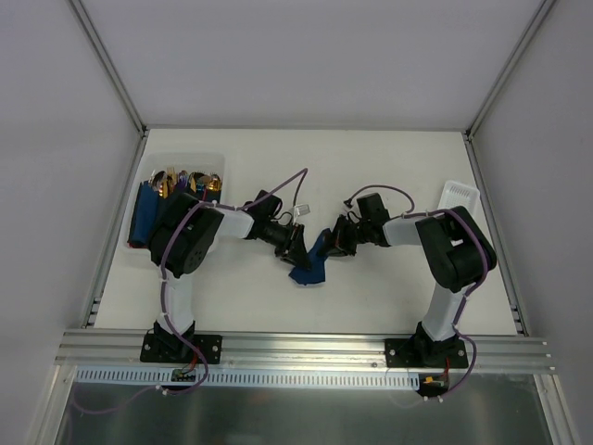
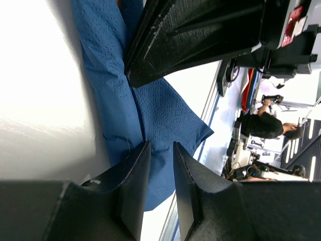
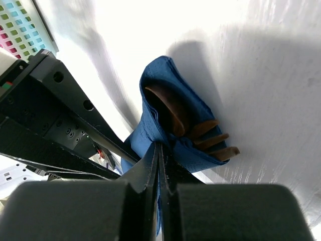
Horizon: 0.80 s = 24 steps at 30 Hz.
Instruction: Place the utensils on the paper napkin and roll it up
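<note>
The navy paper napkin (image 1: 313, 261) lies partly folded mid-table. In the right wrist view the napkin (image 3: 160, 90) wraps gold-bronze utensils (image 3: 213, 136); a spoon bowl and fork tines stick out of its end. My right gripper (image 1: 334, 239) is shut, pinching a fold of the napkin (image 3: 160, 146). My left gripper (image 1: 296, 247) is at the napkin's left side, its jaws slightly apart (image 2: 161, 146) over the blue paper (image 2: 160, 110) and holding nothing. The right gripper's fingers (image 2: 165, 55) show in the left wrist view, pinching the paper.
A clear bin (image 1: 139, 250) at the back left holds more gold utensils (image 1: 185, 179) and spare navy napkins (image 1: 144, 215). A white slotted tray (image 1: 460, 195) sits at the back right. Metal rails edge the table.
</note>
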Available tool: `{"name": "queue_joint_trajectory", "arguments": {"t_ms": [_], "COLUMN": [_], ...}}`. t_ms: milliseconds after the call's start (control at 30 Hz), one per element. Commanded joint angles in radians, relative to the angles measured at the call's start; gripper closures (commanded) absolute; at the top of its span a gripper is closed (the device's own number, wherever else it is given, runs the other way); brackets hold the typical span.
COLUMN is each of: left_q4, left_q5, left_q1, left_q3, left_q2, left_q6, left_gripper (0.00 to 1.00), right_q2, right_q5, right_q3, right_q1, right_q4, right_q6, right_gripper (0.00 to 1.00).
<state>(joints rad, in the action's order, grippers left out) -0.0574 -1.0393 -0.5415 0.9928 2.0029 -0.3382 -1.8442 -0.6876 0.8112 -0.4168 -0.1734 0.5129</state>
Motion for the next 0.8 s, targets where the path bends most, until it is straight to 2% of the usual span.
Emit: {"name": "queue_joint_trajectory", "arguments": {"t_ms": [0,333,567,667,767], "left_q4": [0.202,0.252,0.28,0.281,0.274], "left_q5": [0.088,0.001,-0.027,-0.024,-0.118], "left_q1": [-0.009,-0.063,-0.068,-0.058,-0.031], "left_q3": [-0.085,-0.108,-0.126,-0.112,-0.086], "left_q2": [0.02,-0.096,-0.073,-0.055,-0.088], "left_q6": [0.113,0.191,0.174,0.176,0.188], "left_gripper": [0.71,0.7,0.71,0.75,0.76], "right_q2": [-0.058,-0.062,-0.061,-0.055,-0.046], "right_q5": [0.232,0.232,0.227,0.226,0.221], "right_q3": [-0.027,-0.023,-0.021,-0.021,-0.021], "right_q1": [0.024,0.024,0.024,0.024,0.024], "right_q4": [0.11,0.115,0.115,0.118,0.123], "right_q6": [-0.065,-0.074,-0.08,-0.085,-0.094], "right_gripper": [1.0,1.0,1.0,1.0,1.0]}}
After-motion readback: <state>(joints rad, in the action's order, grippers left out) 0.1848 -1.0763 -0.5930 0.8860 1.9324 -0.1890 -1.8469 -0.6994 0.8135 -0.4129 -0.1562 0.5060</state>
